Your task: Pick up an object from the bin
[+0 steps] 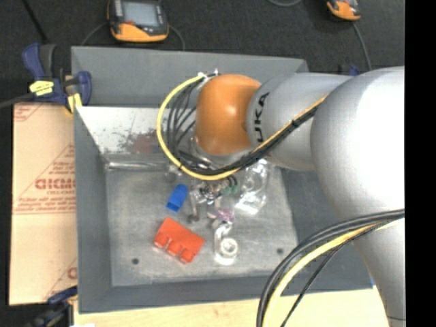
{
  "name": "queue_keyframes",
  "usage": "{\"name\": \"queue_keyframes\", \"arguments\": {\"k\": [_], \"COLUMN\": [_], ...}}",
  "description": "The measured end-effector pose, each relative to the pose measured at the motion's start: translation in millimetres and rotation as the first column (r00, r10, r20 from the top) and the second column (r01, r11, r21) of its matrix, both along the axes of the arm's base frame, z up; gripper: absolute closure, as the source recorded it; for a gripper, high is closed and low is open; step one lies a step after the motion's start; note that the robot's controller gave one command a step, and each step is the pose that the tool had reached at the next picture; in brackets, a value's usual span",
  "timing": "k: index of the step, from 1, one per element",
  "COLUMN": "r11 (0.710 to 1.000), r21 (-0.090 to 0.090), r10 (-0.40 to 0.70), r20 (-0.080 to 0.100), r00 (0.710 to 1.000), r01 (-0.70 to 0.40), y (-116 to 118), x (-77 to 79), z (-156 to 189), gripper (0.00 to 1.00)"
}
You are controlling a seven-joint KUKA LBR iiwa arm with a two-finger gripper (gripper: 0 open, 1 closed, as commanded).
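The pincer [203, 204] is hanging mid-bin [129, 213], its spread impossible to tell; a small blue block [177, 197] is lying just beside it.

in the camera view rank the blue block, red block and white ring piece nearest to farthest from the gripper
1. Small blue plastic block, just left of the gripper.
2. Flat red plastic block, lower left, and white plastic ring piece, lower right: too close to call.
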State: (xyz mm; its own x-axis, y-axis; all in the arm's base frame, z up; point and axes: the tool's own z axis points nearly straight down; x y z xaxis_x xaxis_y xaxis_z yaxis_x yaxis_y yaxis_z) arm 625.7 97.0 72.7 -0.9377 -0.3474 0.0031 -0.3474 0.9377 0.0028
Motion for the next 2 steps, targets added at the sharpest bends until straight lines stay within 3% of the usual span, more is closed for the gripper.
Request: {"name": "queue_keyframes", "arguments": {"k": [1, 2], "r11": [1.000, 1.000], "r21": [0.001, 0.001], "r10": [-0.001, 0.014], "r20": [0.008, 0.016], "r00": [1.000, 1.000], "r01": [0.001, -0.014], "y": [-0.3, 22.6], "x": [2.7, -32.8], "z": [5.2, 107.8], "gripper": [1.00, 1.00]}}
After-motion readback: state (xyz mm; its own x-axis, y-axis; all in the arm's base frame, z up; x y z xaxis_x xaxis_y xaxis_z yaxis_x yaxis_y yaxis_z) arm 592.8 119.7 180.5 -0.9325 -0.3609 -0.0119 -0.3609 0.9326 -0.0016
